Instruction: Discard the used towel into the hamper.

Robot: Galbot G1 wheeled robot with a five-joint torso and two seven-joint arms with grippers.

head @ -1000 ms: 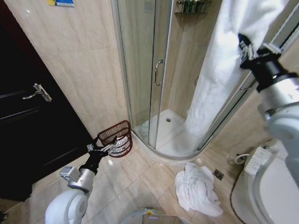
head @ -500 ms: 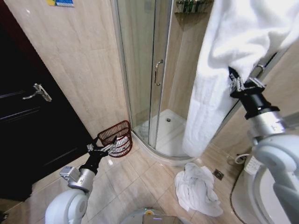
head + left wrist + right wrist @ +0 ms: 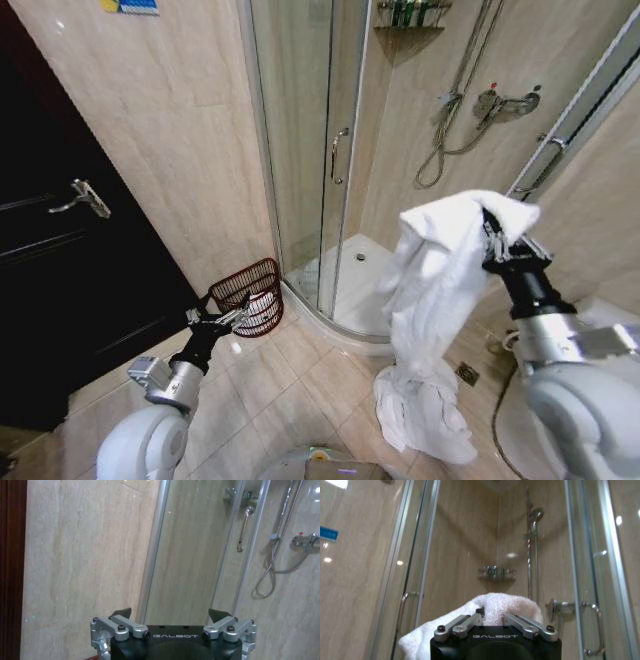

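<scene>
- Head view: the right pincer (image 3: 492, 237) is gripping a white towel (image 3: 435, 275) at chest height, in front of the shower glass (image 3: 300, 150). The towel is draping over the pincer and hanging down in long folds.
- Head view: the towel's lower end is reaching down to a second white towel, the heap (image 3: 425, 420), which is lying crumpled on the tiled floor (image 3: 270, 390) near the toilet (image 3: 545, 420).
- Head view: the hamper (image 3: 250, 296) is standing on the floor against the wall, just beside the shower's corner and near the dark door (image 3: 70, 250). Something white is lying inside it.
- Head view: the left pincer (image 3: 228, 317) is hovering low, just in front of the hamper, well apart from the towel. Its fingers are standing apart with nothing between them.
- Left wrist view: the left pincer (image 3: 170, 613) is open and empty, its two dark tips spread wide. It is facing the tiled wall, the shower glass and a hose (image 3: 272, 566) hanging beside the glass.
- Right wrist view: the right pincer (image 3: 492, 614) is closed on the towel (image 3: 495, 605), whose white fabric is bunching up between and over the fingers (image 3: 470, 621). Beyond it, the shower head (image 3: 535, 514) and a small shelf (image 3: 496, 573) are showing through the open doorway.
</scene>
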